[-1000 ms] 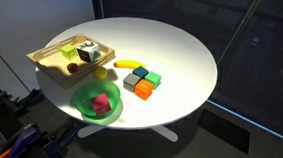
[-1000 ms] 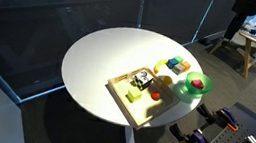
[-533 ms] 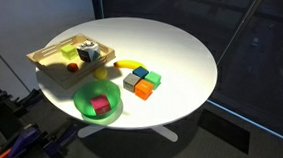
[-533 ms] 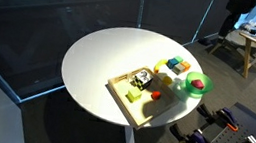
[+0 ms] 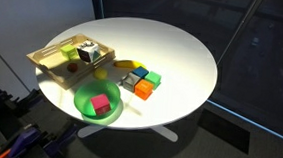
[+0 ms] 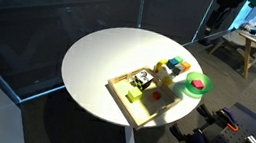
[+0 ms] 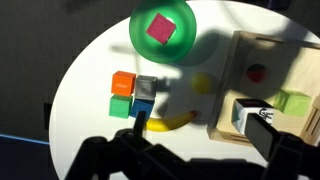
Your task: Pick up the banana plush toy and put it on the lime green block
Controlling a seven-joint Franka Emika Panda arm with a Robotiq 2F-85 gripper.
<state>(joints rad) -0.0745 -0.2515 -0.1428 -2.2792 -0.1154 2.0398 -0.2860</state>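
I count one banana plush toy (image 7: 170, 122) at 4 o'clock from one mint green block (image 7: 122, 106), one of four clustered cubes (image 7: 146, 87). Gripper (image 7: 185, 155) opening: fully open.

The round table (image 5: 183, 52) had a smooth white top with a soft, matt look, and the tray (image 5: 41, 57) on it looked like pale, bare wood. The green bowl (image 7: 136, 40) looked like smooth plastic, while the banana plush toy (image 7: 172, 121) showed a dull, cloth-like yellow surface.
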